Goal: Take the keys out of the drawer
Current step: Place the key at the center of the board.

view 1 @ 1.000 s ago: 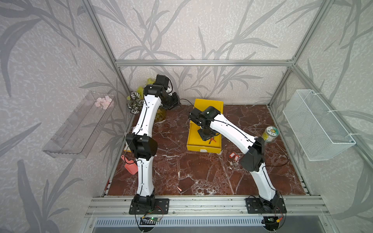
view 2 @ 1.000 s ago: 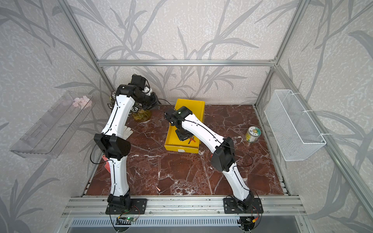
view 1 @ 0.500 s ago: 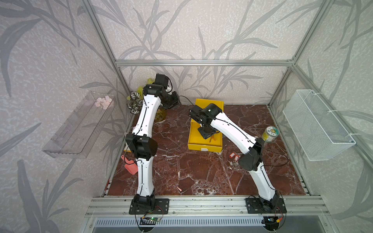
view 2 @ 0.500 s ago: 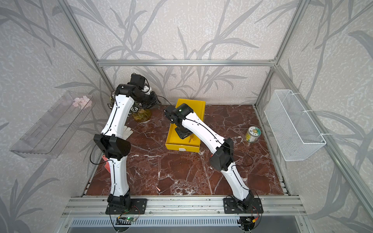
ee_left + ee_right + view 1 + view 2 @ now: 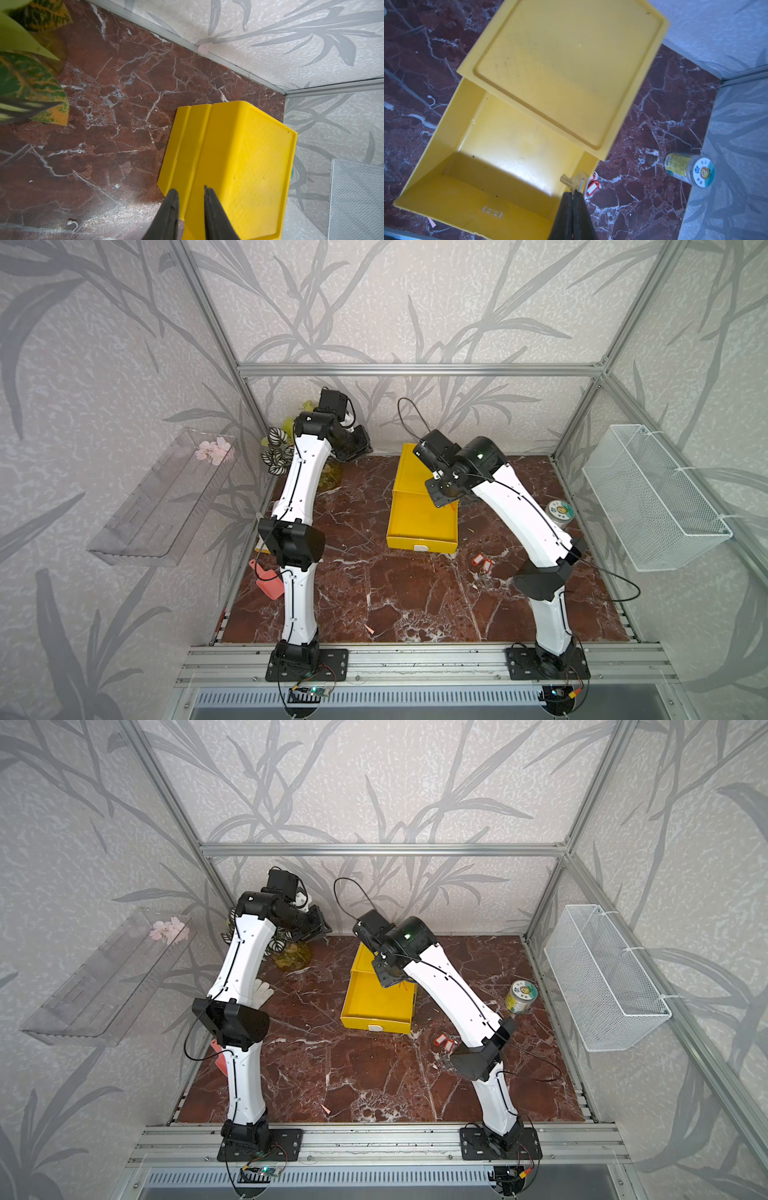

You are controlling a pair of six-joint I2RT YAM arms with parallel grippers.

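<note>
Right wrist view shows the right gripper (image 5: 572, 194) with its black fingers pressed together on a small brass-coloured metal key (image 5: 572, 180) with a steel ring, lifted above the side wall of the yellow plastic drawer (image 5: 500, 162) nearest the right arm. The drawer is pulled well out of its flat-topped yellow plastic case (image 5: 566, 68), which stands against the back wall on the dark red marble-patterned tabletop (image 5: 654, 128). Both top views place the gripper over the drawer where it meets the case. A thin red-orange streak beside it there may be this key's tag, but it is too small to be sure. Two red-orange plastic key tags (image 5: 482, 562) with white windows lie together on the tabletop just past the drawer's front corner, outside it, near the right arm. A round tin with a printed lid (image 5: 688, 169) stands farther right. The left gripper (image 5: 190, 188) hangs by the case's back corner, fingers apart, holding nothing.
</note>
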